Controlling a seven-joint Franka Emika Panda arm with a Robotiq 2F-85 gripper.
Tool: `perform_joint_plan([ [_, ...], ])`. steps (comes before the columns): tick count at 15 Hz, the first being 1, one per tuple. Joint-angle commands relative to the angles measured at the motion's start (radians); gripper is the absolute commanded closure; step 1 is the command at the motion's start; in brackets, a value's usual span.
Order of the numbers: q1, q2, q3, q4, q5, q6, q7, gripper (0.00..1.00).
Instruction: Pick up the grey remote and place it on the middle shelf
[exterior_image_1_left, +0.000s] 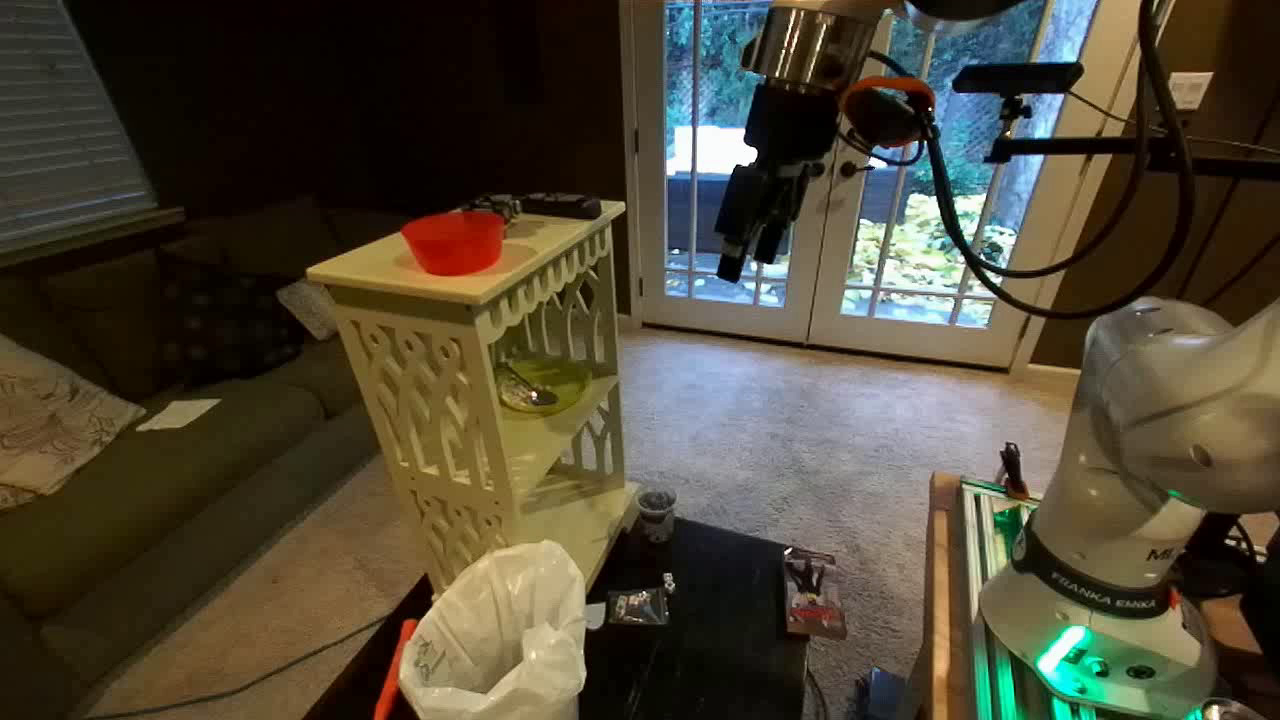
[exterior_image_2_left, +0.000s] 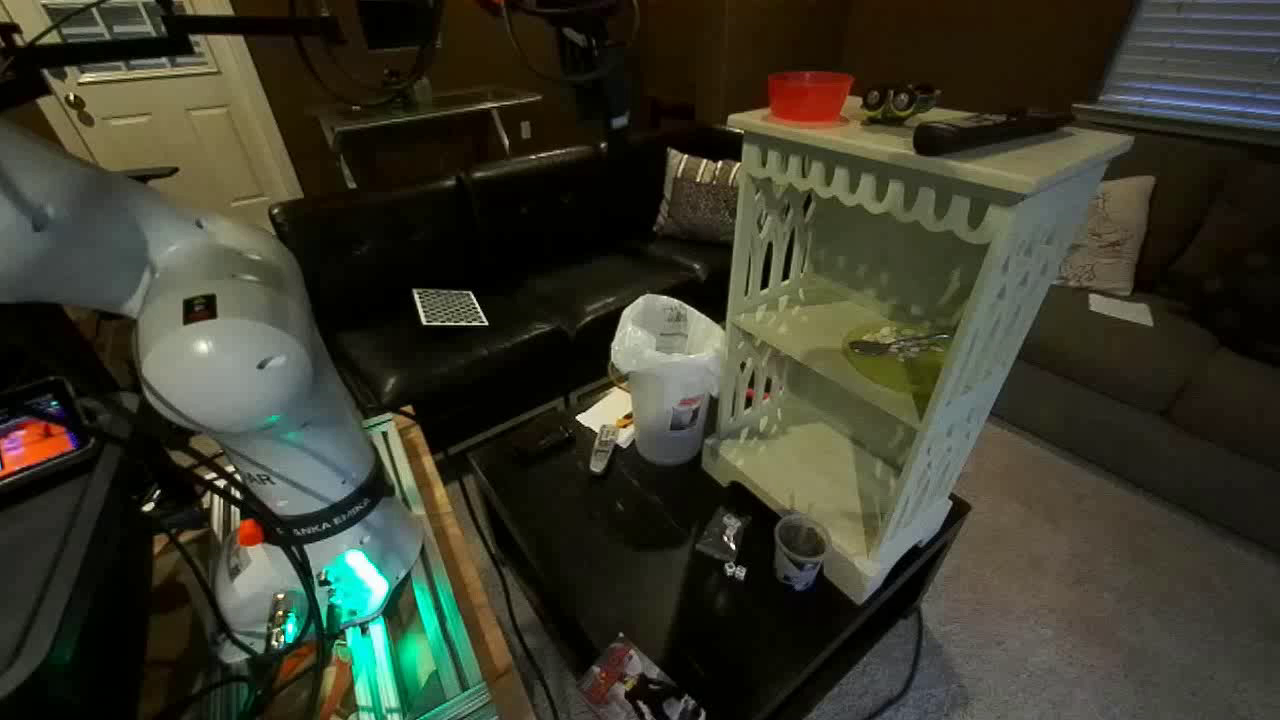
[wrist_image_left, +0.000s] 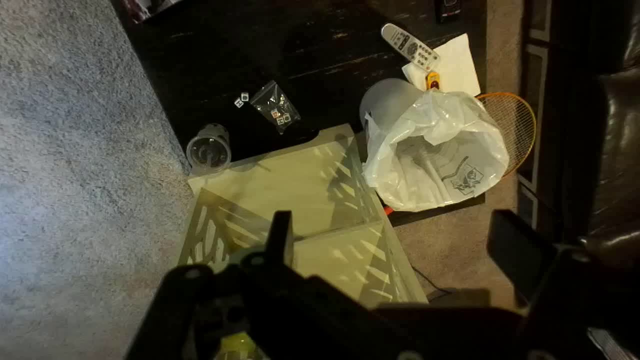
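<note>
The grey remote (exterior_image_2_left: 603, 449) lies on the black low table beside the white bin. In the wrist view the remote (wrist_image_left: 410, 47) is at the top right, one end on white paper. It is hidden in the remaining exterior view. The middle shelf of the cream unit shows in both exterior views (exterior_image_1_left: 535, 440) (exterior_image_2_left: 800, 322) and in the wrist view (wrist_image_left: 332, 255). A green plate (exterior_image_2_left: 895, 370) with a spoon rests on it. My gripper (exterior_image_1_left: 750, 262) is high in the air, pointing down, apart from the remote. In the wrist view its fingers (wrist_image_left: 392, 220) are wide apart with nothing between them.
The bin (wrist_image_left: 440, 155) with a white bag stands between remote and shelf unit. A red bowl (exterior_image_2_left: 810, 97) and black objects (exterior_image_2_left: 985, 130) sit on the top board. A clear cup (exterior_image_2_left: 802, 550), a small bag (exterior_image_2_left: 722, 535) and a package (exterior_image_2_left: 640, 682) lie on the black table (exterior_image_2_left: 640, 560).
</note>
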Motion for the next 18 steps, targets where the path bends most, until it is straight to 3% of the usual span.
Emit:
perform_joint_plan([
  [1,-0.006,0.0,0.004,0.002,0.003,-0.002,-0.003,0.0],
  [6,0.009,0.011,0.005,-0.021,0.006,0.025,-0.029,0.0],
  [10,0.1,0.067,0.022,-0.204,0.088,0.18,-0.111,0.0],
  [13,0.209,0.153,0.041,-0.308,0.177,0.295,-0.194,0.0],
  [15,0.27,0.204,0.063,-0.326,0.198,0.278,-0.229,0.0],
  [16,0.225,0.165,0.057,-0.314,0.159,0.265,-0.18,0.0],
  [18,0.262,0.198,0.072,-0.329,0.171,0.269,-0.192,0.0],
])
